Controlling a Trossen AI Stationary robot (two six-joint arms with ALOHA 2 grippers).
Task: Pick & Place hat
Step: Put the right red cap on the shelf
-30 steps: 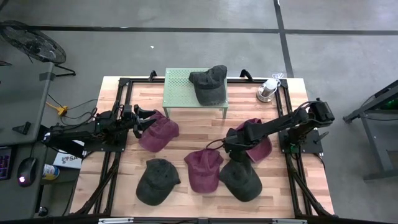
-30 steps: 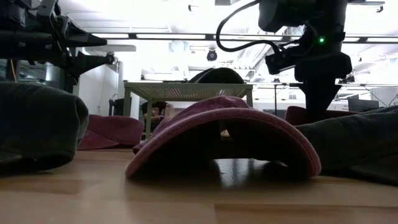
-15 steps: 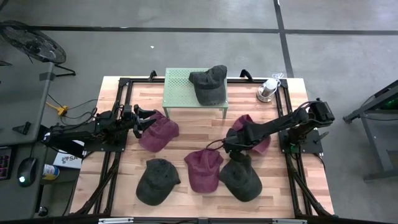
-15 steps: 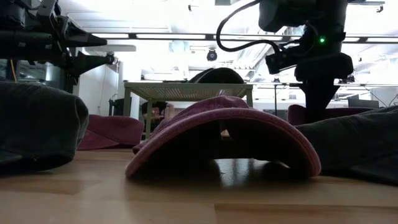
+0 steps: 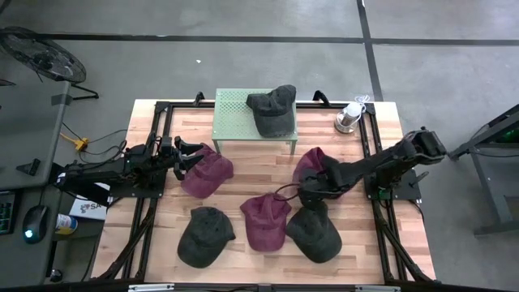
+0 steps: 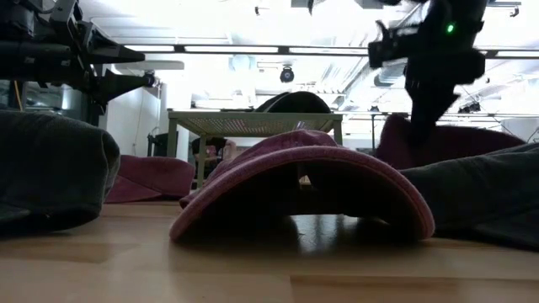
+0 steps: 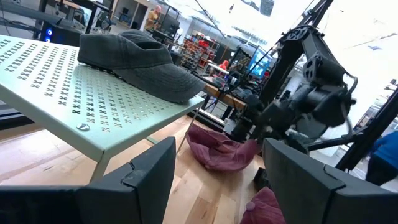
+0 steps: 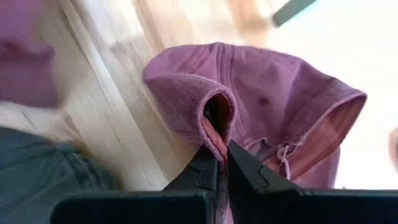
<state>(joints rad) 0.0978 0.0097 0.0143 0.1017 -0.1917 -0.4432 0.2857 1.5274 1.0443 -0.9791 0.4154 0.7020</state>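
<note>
— What do we list on the green rack, upper centre?
— One dark cap.
— And the maroon hat?
— Right of centre, pinched by our right gripper. Our left gripper, mid-left, stands spread.

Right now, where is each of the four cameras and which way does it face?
High view: above the table, looking straight down; both arms show.
Low view: at tabletop height, looking level into the room; the right pincer comes from above.
Left wrist view: on the left arm, facing the green rack; its open fingers frame the bottom.
Right wrist view: on the right arm, its pincer shut on the maroon hat.
Shared: high and low views both show that maroon hat.
</note>
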